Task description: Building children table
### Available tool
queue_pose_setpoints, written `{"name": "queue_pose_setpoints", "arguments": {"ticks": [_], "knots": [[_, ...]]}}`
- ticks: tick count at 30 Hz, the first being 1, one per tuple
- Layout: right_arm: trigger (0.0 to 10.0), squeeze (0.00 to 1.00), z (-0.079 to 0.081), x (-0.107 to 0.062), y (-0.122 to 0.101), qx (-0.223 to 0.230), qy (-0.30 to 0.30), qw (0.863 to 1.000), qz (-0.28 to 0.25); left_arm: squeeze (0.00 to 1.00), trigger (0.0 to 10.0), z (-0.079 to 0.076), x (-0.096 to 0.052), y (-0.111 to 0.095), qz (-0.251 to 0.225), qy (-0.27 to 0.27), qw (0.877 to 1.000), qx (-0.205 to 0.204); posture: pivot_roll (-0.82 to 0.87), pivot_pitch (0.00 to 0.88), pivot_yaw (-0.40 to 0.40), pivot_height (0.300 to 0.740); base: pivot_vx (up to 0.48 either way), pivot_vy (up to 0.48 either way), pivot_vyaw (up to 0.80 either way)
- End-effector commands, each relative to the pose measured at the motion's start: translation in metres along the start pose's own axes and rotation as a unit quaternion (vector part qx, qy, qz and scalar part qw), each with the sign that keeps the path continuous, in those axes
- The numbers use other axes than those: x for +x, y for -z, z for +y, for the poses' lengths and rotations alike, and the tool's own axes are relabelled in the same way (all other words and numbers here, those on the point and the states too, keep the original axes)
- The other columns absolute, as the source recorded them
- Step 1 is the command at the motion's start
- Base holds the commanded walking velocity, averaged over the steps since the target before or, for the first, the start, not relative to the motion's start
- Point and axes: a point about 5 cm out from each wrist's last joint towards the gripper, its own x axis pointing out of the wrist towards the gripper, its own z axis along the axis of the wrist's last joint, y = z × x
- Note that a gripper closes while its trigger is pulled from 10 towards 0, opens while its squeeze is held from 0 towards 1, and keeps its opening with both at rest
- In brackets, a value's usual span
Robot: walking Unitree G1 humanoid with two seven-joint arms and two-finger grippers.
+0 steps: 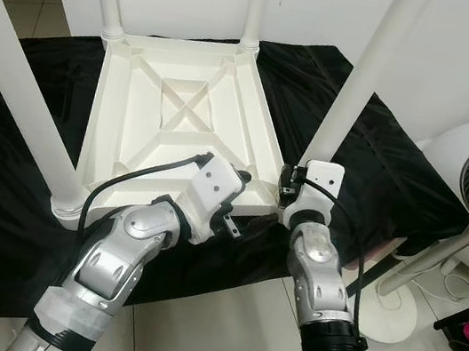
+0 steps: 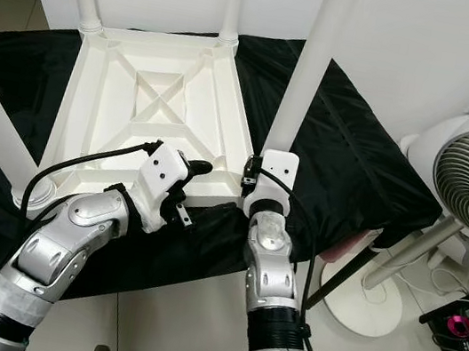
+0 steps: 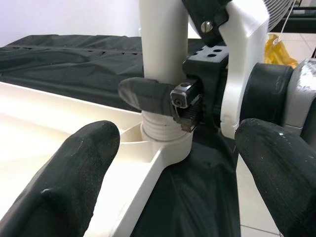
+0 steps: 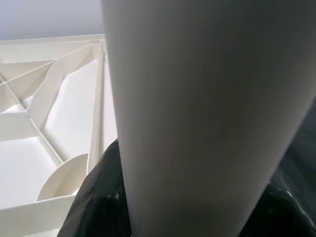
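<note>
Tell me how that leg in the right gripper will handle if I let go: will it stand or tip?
Probably stands: the leg looks seated in the corner socket of the upturned tabletop, with threads visible just above the socket. It looks like stiff, light, smooth plastic, so the right gripper, shut around it, might slip when twisting. The left gripper is open nearby.
</note>
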Motion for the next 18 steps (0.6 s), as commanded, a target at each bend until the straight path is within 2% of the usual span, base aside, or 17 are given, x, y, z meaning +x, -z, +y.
{"name": "queue_pose_setpoints", "arguments": {"ticks": [1, 3, 7, 8, 11, 13, 15, 16, 18], "knots": [[10.0, 0.00, -0.007, -0.004, 0.015, 0.009, 0.027, 0.999, 0.035, 0.00, 10.0, -0.001, 0.002, 0.002, 0.004, -0.005, 1.000, 0.001, -0.11, 0.007, 0.025, 0.740, 0.000, 0.000, 0.00], [10.0, 0.00, 0.005, -0.006, 0.013, 0.027, -0.001, 0.999, 0.030, 0.00, 10.0, -0.001, 0.002, 0.002, 0.004, -0.004, 1.000, 0.001, -0.12, 0.005, 0.022, 0.740, 0.000, 0.000, 0.00], [10.0, 0.00, 0.004, -0.008, 0.011, 0.028, -0.013, 0.999, 0.025, 0.00, 10.0, -0.002, 0.001, 0.003, 0.004, -0.004, 1.000, 0.001, -0.11, 0.000, 0.019, 0.740, 0.000, 0.000, 0.00], [10.0, 1.00, 0.005, -0.008, 0.010, 0.027, -0.029, 0.999, 0.018, 0.00, 10.0, -0.002, 0.002, 0.003, 0.004, -0.004, 1.000, 0.000, -0.11, 0.000, 0.016, 0.740, 0.000, 0.000, 0.00], [10.0, 1.00, 0.005, -0.009, 0.009, 0.014, -0.039, 0.999, 0.007, 0.00, 10.0, -0.002, 0.002, 0.003, 0.003, -0.005, 1.000, 0.000, -0.11, 0.000, 0.012, 0.740, 0.000, 0.000, 0.00], [10.0, 1.00, 0.002, -0.012, 0.013, 0.036, -0.050, 0.998, 0.009, 0.00, 10.0, -0.002, 0.002, 0.002, 0.002, -0.006, 1.000, 0.000, -0.11, 0.000, 0.011, 0.740, 0.000, 0.000, 0.00], [10.0, 1.00, -0.005, -0.015, 0.015, 0.030, -0.061, 0.998, 0.003, 0.00, 10.0, -0.002, 0.002, 0.003, 0.001, -0.008, 1.000, 0.000, -0.11, 0.000, 0.006, 0.740, 0.000, 0.000, 0.00], [10.0, 0.00, -0.009, -0.016, 0.017, 0.031, -0.063, 0.998, 0.006, 0.00, 10.0, -0.002, 0.002, 0.003, 0.001, -0.009, 1.000, 0.000, -0.11, 0.000, 0.006, 0.740, 0.000, 0.000, 0.00], [10.0, 0.00, -0.013, -0.017, 0.017, 0.032, -0.071, 0.997, 0.006, 0.00, 10.0, -0.002, 0.002, 0.003, 0.002, -0.009, 1.000, -0.001, -0.11, 0.000, 0.005, 0.740, 0.000, 0.000, 0.00]]}}
